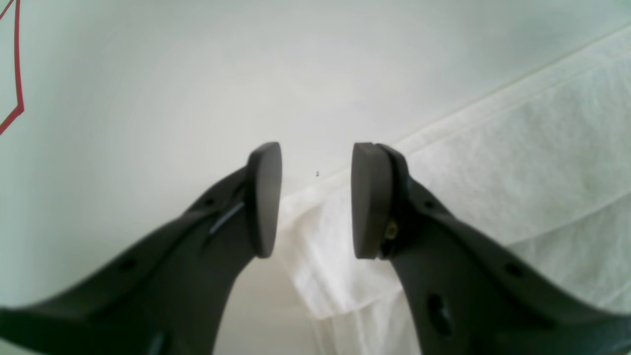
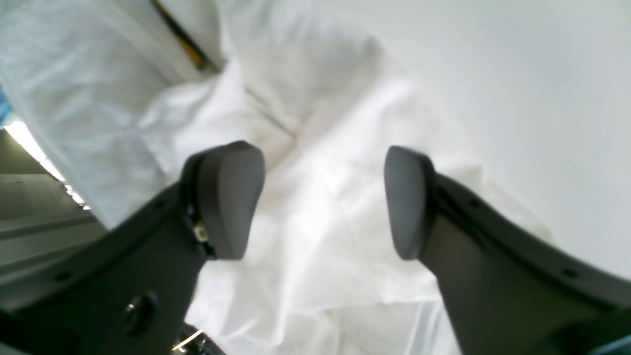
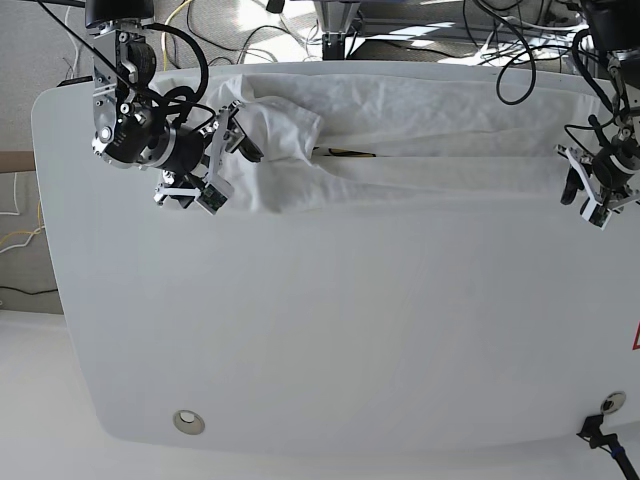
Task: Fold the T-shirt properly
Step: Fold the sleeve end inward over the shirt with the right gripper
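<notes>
T-shirt: white cotton T-shirt (image 3: pixel 400 130), folded into a long band across the far edge of my white rounded table (image 3: pixel 330 330); its end under my right arm is bunched and rumpled, the rest lies flatter
Shirt print: only a thin yellow and dark sliver shows in a fold near the middle of the band
Right claw: my right gripper (image 2: pixel 323 202) hangs over the bunched end with its dark pads (image 2: pixel 231 202) spread wide; white cloth lies below and between them, and neither pad presses on it
Left claw: my left gripper (image 1: pixel 315 197) sits at the opposite end of the band with its jaws apart; a hemmed edge of the shirt lies under the gap, not pinched
Table: bare white surface in front of the shirt; a red line (image 1: pixel 17 64) marks it near my left side
Background: cables (image 3: pixel 300 25) beyond the far edge of the table
</notes>
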